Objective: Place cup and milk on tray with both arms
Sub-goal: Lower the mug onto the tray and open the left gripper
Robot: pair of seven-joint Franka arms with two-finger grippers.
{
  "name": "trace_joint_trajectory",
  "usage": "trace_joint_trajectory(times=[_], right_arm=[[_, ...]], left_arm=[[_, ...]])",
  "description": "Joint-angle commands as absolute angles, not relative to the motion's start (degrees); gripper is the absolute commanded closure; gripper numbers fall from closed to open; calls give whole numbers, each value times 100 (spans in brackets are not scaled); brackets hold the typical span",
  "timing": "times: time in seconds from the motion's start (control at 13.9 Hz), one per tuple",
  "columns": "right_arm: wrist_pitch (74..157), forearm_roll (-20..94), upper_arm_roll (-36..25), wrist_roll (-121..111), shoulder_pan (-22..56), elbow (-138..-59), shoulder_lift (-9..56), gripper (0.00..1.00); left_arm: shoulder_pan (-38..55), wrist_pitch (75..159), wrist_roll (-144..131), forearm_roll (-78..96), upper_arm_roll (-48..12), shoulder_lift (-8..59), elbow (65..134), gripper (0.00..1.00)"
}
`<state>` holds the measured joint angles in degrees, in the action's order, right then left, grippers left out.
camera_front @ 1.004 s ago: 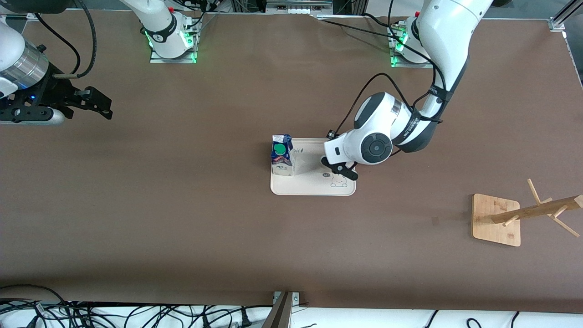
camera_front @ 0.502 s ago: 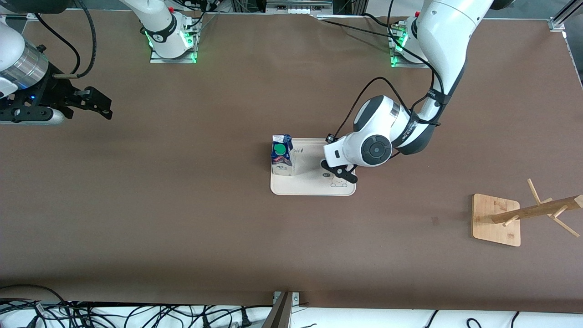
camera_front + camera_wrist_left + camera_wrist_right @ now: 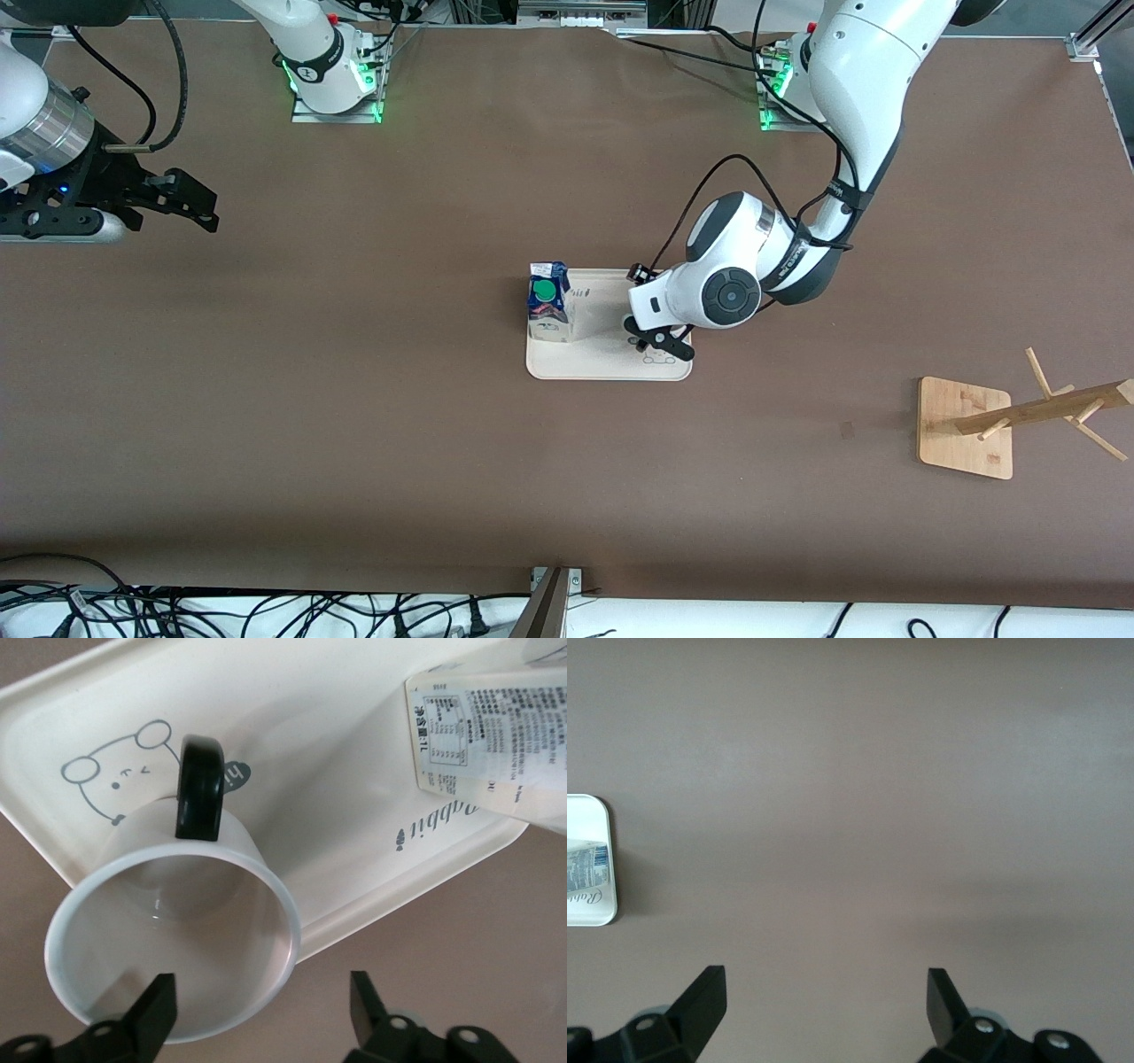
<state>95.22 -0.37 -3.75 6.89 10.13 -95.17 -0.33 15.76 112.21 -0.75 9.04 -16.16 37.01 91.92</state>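
Cup [image 3: 173, 939] at tray [image 3: 354, 797] rim, left pincer [image 3: 261, 1010] spread, milk [image 3: 548, 301] apart

Looking down on plain brown counter [image 3: 859, 815]. Right arm's black two-finger pincer [image 3: 826, 1001] spread wide over bare surface, gripping nothing. At the frame's edge, a rounded corner of the cream rectangular tray [image 3: 594, 811], with a sliver of printed milk carton [image 3: 586, 866] on it.

I see the brown table [image 3: 354, 425] carrying the cream tray [image 3: 602, 365] at its centre and a wooden rack base [image 3: 964, 427] at four o'clock from it.
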Motion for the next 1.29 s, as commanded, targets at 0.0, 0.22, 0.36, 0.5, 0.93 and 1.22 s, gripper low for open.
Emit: trace_joint_trajectory(times=[0.0,0.22,0.36,0.5,0.93,1.22], right_arm=[[9439,-123,-343,677,1020,-9396,0,0],[9448,-106,-334,703,1028,-9387,0,0],[9492,-123,-334,694,1028,-9387,9,0],[9553,-97,-343,703,993,-9378,17,0],[9545,-88,-343,712,1011,-9387,18,0],[9694,-88,-343,729,1020,-9378,96,0]], left_arm=[[1538,11023,-123,888,-1635,3254,9193,0],[1425,10434,-114,888,-1643,2700,9185,0],[1136,10091,-123,879,-1635,2191,9176,0],[740,9767,-71,791,-1591,1742,9184,0],[-42,9071,-368,500,-1390,1073,9308,0],[-211,9062,-299,352,-1030,923,9377,0]])
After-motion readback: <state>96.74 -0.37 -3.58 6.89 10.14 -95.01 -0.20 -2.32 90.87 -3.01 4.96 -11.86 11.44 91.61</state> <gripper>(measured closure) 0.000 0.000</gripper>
